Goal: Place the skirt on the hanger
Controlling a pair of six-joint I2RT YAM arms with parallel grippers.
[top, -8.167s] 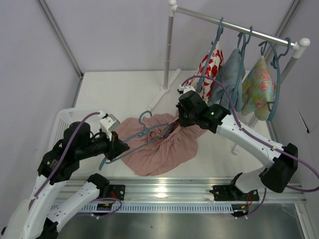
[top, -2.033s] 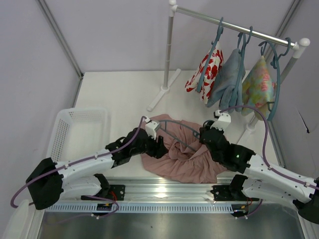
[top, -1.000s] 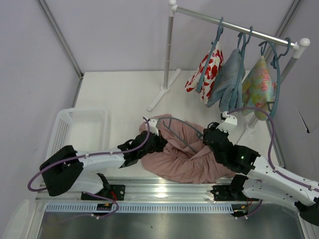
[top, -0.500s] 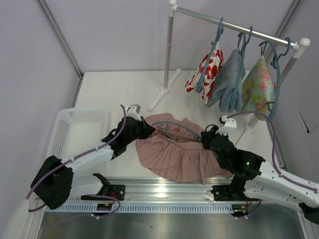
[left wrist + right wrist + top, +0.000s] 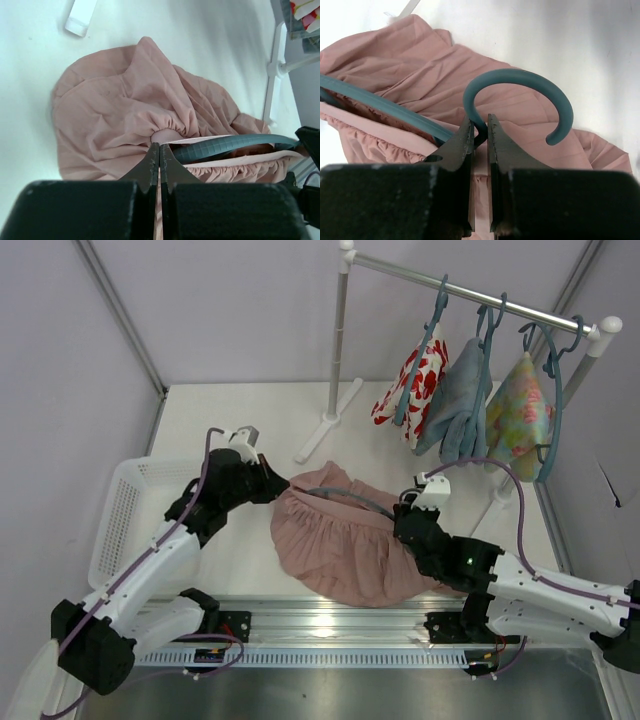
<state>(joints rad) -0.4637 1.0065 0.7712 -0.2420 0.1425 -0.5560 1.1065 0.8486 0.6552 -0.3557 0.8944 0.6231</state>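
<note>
Stretching the skirt [image 5: 335, 560] over the hanger [image 5: 350, 500], both ends gripped.
Top: skirt lies on the desk [image 5: 230, 420] on the near side of the rack [image 5: 338, 340], hanger in its waist, long axis left-right, hook end toward the rack's right foot. Left wrist: left claw [image 5: 159, 150] pinches the waistband, likely to pull it open. Right wrist: right claw [image 5: 480, 131] clamps the hanger's neck, steadying it.

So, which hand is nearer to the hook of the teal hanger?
Right. The right hand grips the hanger just under the hook; the left hand pinches the skirt at the hanger's other end, away from it.
</note>
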